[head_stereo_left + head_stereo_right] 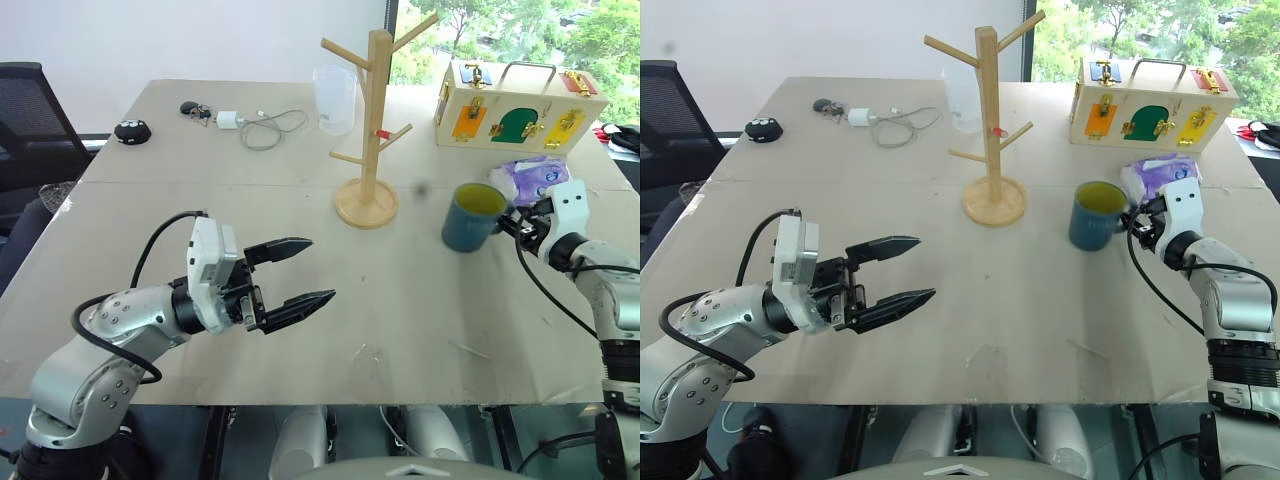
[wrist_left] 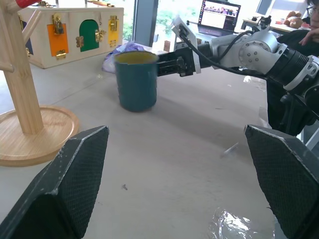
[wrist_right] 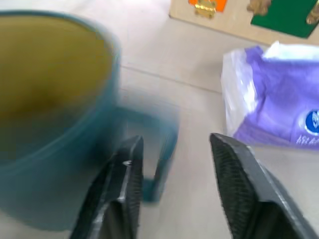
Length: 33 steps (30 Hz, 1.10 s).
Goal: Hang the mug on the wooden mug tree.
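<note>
On the pale desk (image 1: 300,330), at about three o'clock from the wooden mug tree (image 1: 372,120), the mug (image 1: 472,215) is standing upright, near the tree's round base but apart from it, its handle turned toward the right end effector (image 1: 512,225). No peg is carrying anything, so the hanging is still entirely ahead: the mug is waiting to be gripped, lifted and hooked by its handle over a branch. In the right wrist view the right end effector's two black fingers (image 3: 239,189) are standing partly spread around the handle, one finger close against it and the other clear of it, so they are pinching nothing at this instant. At roughly seven o'clock from the tree, the left end effector (image 1: 300,272) is hovering over bare desk with its fingers spread wide, empty and touching nothing. A purple packet (image 1: 535,180) is lying just behind the mug, at one o'clock from it.
</note>
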Each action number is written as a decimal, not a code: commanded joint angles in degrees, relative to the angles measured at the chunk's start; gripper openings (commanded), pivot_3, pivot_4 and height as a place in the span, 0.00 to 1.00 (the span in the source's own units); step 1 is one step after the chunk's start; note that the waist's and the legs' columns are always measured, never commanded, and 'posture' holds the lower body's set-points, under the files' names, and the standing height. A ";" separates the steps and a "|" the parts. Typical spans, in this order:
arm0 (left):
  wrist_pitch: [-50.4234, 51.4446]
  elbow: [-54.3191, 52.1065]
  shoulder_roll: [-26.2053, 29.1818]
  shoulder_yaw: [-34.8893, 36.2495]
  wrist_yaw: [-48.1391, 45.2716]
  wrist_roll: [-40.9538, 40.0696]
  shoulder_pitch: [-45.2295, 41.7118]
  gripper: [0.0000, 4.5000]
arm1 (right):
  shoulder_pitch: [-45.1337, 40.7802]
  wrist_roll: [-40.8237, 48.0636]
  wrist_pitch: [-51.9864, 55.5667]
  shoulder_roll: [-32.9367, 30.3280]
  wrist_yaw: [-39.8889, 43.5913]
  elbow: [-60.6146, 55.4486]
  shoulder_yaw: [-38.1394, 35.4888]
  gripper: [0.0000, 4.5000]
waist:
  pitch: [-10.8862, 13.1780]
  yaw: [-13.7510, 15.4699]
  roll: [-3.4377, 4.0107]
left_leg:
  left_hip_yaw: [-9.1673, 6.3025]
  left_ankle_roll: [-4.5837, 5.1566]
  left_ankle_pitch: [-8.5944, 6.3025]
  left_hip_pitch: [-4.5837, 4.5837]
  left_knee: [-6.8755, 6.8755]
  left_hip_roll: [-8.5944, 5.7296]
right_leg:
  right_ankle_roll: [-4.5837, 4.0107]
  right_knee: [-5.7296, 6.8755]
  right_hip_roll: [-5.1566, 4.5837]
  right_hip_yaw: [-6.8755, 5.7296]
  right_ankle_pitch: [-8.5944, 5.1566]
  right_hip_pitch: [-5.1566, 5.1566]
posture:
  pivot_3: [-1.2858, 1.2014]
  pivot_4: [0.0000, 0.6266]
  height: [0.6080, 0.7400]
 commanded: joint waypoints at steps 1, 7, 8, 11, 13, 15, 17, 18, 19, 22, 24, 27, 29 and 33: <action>-0.59 -1.35 0.37 1.71 0.36 -0.44 0.14 1.00 | -2.24 -0.59 -2.40 -0.10 -0.08 1.18 -0.32 0.46 | 0.00 -0.01 0.00 | 0.01 -0.01 0.01 0.00 0.00 0.00 | 0.00 0.00 0.00 0.01 0.00 0.00 | 0.52 0.24 1.00; -0.30 -1.93 0.64 1.85 0.96 -0.73 -0.02 1.00 | -4.05 -1.66 -4.02 0.69 0.22 5.21 0.83 0.46 | 0.00 -0.04 0.00 | 0.00 -0.02 0.01 0.00 0.00 0.00 | 0.00 0.00 0.00 0.00 0.00 0.00 | 0.52 0.24 1.00; -0.25 -1.99 0.73 1.93 1.06 -0.82 -0.06 1.00 | -4.23 -1.70 -4.06 0.88 0.14 5.43 0.88 0.46 | 0.00 -0.04 0.00 | -0.01 -0.03 0.02 0.00 0.00 0.00 | 0.00 0.00 0.00 0.00 0.00 0.00 | 0.52 0.24 1.00; -0.18 -2.19 1.10 2.49 1.25 -1.18 0.17 1.00 | -3.40 -1.37 -2.74 1.43 -0.57 4.26 0.66 0.26 | 0.00 -0.02 0.00 | 0.00 -0.06 0.04 -0.01 0.00 0.00 | 0.00 0.00 0.00 0.01 0.00 0.00 | 0.52 0.24 1.00; -0.20 -2.19 1.20 2.85 1.30 -1.25 0.39 1.00 | -1.82 -0.90 -1.21 1.58 -1.13 1.75 0.24 0.11 | 0.00 0.02 0.00 | 0.01 -0.07 0.04 -0.01 0.00 0.00 | 0.00 0.00 0.00 0.01 0.00 0.00 | 0.52 0.24 1.00; -0.18 -2.19 1.12 2.99 1.41 -1.28 0.46 1.00 | -0.36 -0.07 0.14 1.91 -1.65 -0.59 -0.32 0.11 | -0.01 0.06 0.01 | -0.02 -0.09 0.05 -0.01 0.00 0.01 | 0.00 0.00 -0.01 -0.01 0.00 0.00 | 0.52 0.24 1.00; -0.20 -2.19 1.05 2.95 1.44 -1.28 0.47 1.00 | 0.47 0.19 0.52 2.17 -2.03 -1.57 -0.39 0.11 | -0.01 0.03 0.01 | -0.03 -0.11 0.06 -0.01 0.00 0.01 | 0.00 0.00 -0.01 -0.02 0.00 0.00 | 0.52 0.24 1.00; -0.23 -2.16 1.02 2.87 1.41 -1.25 0.46 1.00 | 0.69 0.12 0.45 2.27 -2.21 -1.69 -0.32 0.11 | -0.01 0.01 0.01 | -0.02 -0.10 0.06 -0.01 0.00 0.01 | 0.00 0.00 -0.01 -0.01 0.00 0.00 | 0.52 0.24 1.00; -0.30 -1.89 1.00 2.73 1.29 -1.16 0.28 1.00 | 0.64 0.29 0.53 2.48 -2.35 -1.68 -0.34 0.01 | -0.01 -0.01 0.01 | 0.00 -0.09 0.05 -0.01 0.00 0.01 | 0.00 0.00 -0.01 0.00 0.00 0.00 | 0.52 0.24 1.00; -0.48 -1.08 1.08 2.60 0.80 -0.97 -0.27 1.00 | 0.04 0.70 0.96 2.58 -2.57 -2.04 -0.42 0.01 | -0.01 -0.04 0.01 | 0.02 -0.07 0.04 0.02 0.00 0.00 | 0.00 0.02 -0.01 0.03 0.01 0.00 | 0.52 0.24 1.00; -0.52 -0.80 1.09 2.67 0.66 -0.95 -0.54 1.00 | -0.23 0.83 1.05 2.13 -2.21 -2.82 -0.41 0.01 | -0.01 -0.04 0.01 | 0.02 -0.06 0.04 0.02 0.00 0.00 | 0.00 0.03 0.00 0.02 0.01 0.00 | 0.52 0.24 1.00; -0.64 -0.65 0.92 2.62 0.58 -0.75 -0.52 1.00 | -0.62 1.25 2.01 1.89 -2.13 -4.14 -0.60 0.01 | -0.01 -0.04 0.01 | 0.01 -0.08 0.04 0.02 0.00 0.00 | 0.00 0.03 0.00 0.02 0.01 0.00 | 0.52 0.24 1.00; -0.72 -0.81 0.65 2.62 0.78 -0.69 -0.23 1.00 | -0.50 1.18 2.38 1.57 -1.87 -5.22 -0.29 0.01 | -0.01 -0.03 0.01 | 0.02 -0.07 0.04 0.02 0.00 0.00 | 0.00 0.03 0.00 0.02 0.00 0.00 | 0.52 0.24 1.00; -0.94 -1.24 0.01 3.59 1.79 -1.03 0.47 1.00 | -3.56 2.94 5.97 1.08 -1.53 -11.41 0.42 0.01 | 0.01 -0.17 0.03 | 0.03 -0.07 0.04 0.01 0.00 0.01 | 0.00 0.02 0.00 0.03 0.00 -0.01 | 0.52 0.24 1.00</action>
